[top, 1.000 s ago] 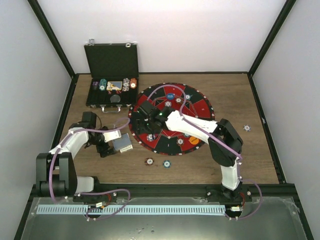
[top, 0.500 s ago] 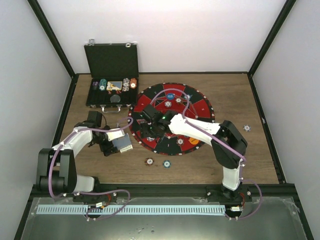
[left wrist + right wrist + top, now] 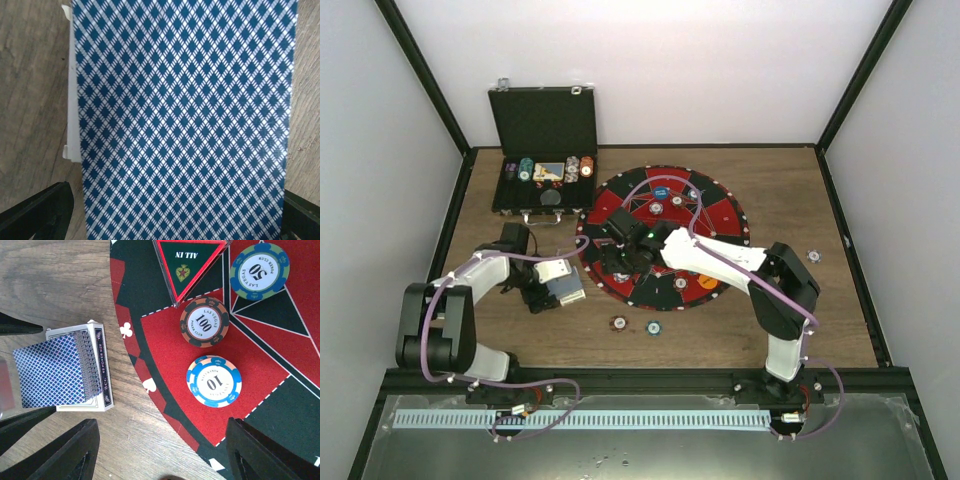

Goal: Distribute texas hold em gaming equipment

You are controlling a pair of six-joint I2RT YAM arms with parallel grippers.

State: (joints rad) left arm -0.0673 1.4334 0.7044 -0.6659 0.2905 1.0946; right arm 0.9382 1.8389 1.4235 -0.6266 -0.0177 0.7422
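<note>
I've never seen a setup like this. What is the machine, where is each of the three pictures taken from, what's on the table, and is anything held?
The machine is two robot arms bolted at the near edge of a wooden table, each ending in a two-finger gripper. The wide picture looks down from above and behind the arms. The other two come from a camera on each wrist.

On the table lie a round red-and-black mat, an open black case with chips inside, and a few loose poker chips.

The left wrist view is filled by the blue-diamond back of a deck of cards. The left gripper is open, with one finger on each side of the deck, but I cannot tell whether the fingers touch it.

The right gripper hovers open and empty over the mat's edge, near the 10 chip, the 100 chip and the 50 chip.
</note>
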